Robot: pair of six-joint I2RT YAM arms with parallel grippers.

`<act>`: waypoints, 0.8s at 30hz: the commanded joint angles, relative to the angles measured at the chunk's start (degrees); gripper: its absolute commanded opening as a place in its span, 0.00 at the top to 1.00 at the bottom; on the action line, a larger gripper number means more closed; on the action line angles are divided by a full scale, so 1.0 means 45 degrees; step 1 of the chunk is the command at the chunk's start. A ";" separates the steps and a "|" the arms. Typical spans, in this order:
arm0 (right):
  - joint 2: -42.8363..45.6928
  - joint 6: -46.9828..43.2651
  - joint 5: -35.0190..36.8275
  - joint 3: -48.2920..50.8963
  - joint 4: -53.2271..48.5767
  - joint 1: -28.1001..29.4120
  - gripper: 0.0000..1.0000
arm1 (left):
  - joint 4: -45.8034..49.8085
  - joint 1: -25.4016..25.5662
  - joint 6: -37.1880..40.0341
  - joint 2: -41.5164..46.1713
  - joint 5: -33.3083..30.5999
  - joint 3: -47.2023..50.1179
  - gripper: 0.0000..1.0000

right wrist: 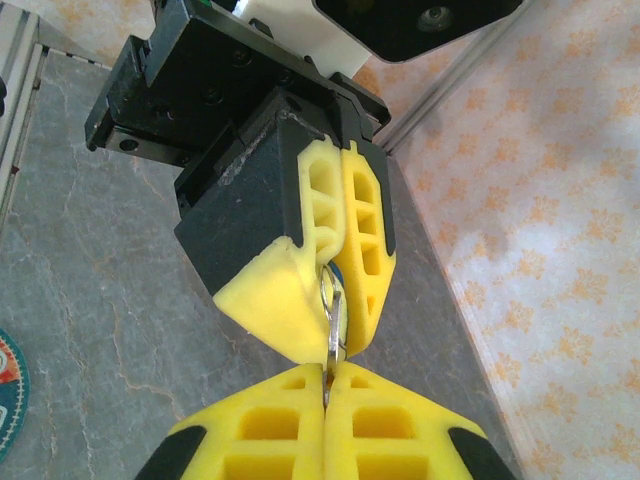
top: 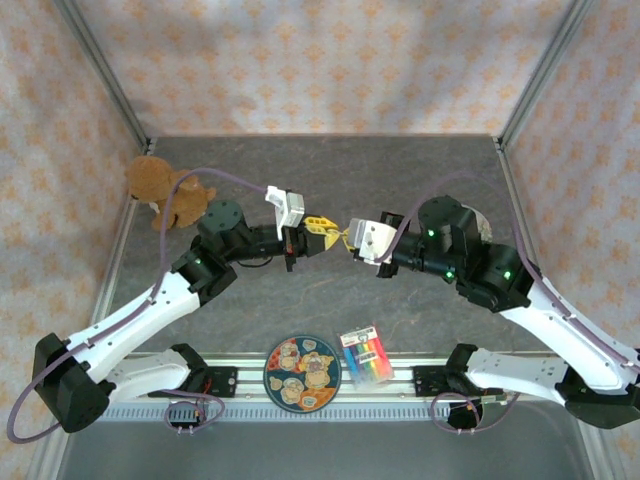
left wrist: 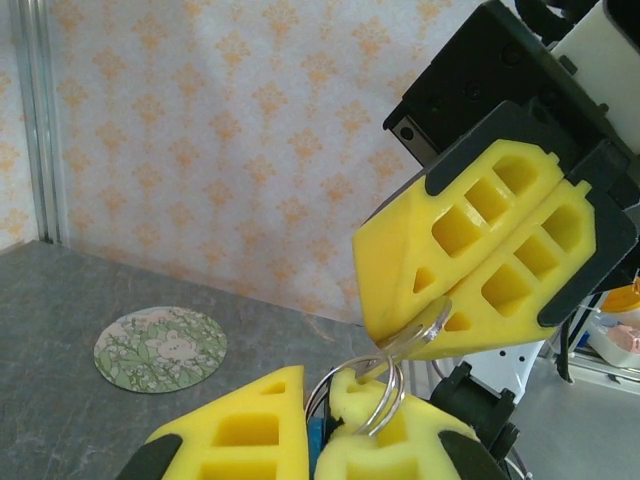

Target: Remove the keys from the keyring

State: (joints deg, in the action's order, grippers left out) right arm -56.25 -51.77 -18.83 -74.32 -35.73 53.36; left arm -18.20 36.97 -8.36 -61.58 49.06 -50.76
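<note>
**Above the worktop, beyond the patterned plate.** My 2 hands meet tip to tip in the air on the far side of the patterned plate [top: 302,373], over the middle of the grey worktop [top: 330,165]. My left hand [top: 316,224], reaching in from the plate's left, is pressed together on the keyring [left wrist: 392,400]. From the left wrist, its wire loops stand out beside that hand's yellow fingers [left wrist: 270,388]. My right hand [top: 347,238], reaching in from the plate's right, is pressed together too. Its tips nip a small silvery flat piece that I take to be the head of the key [left wrist: 428,322]. Ring and key hang between the 2 hands, clear of the worktop.

From the right wrist, the metal shows edge-on as a thin line running from my right hand's tips straight into the left hand's. The key's long axis therefore lies along the line joining the 2 hands. Neither hand is nearer, since both touch the bundle.

I judge the step in hand to be working the key off along the coil. The key lies directly ahead of my right hand, so the pull should follow the ring's curve and not go straight back. I cannot tell how far round the wire the key sits.
</note>
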 commanded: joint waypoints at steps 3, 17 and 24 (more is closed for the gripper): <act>-0.0839 -0.0761 -0.2077 0.0278 -0.3342 0.1188 1.00 | -0.1291 -0.0540 0.0270 0.0394 -0.2064 -0.1244 1.00; -0.2244 -0.0049 -0.0904 -0.0218 -0.1970 0.1758 1.00 | -0.0681 -0.0518 0.0738 0.0576 -0.2087 -0.1238 1.00; -0.2853 0.1251 0.0503 -0.0071 -0.0368 0.2236 1.00 | -0.0667 -0.0370 0.0943 0.0716 -0.2344 -0.0985 1.00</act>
State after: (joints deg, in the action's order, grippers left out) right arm -64.42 -48.51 -7.99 -77.58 -32.99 57.93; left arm -9.56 34.83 -4.47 -59.48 42.96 -51.62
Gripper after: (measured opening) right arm 0.040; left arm 0.062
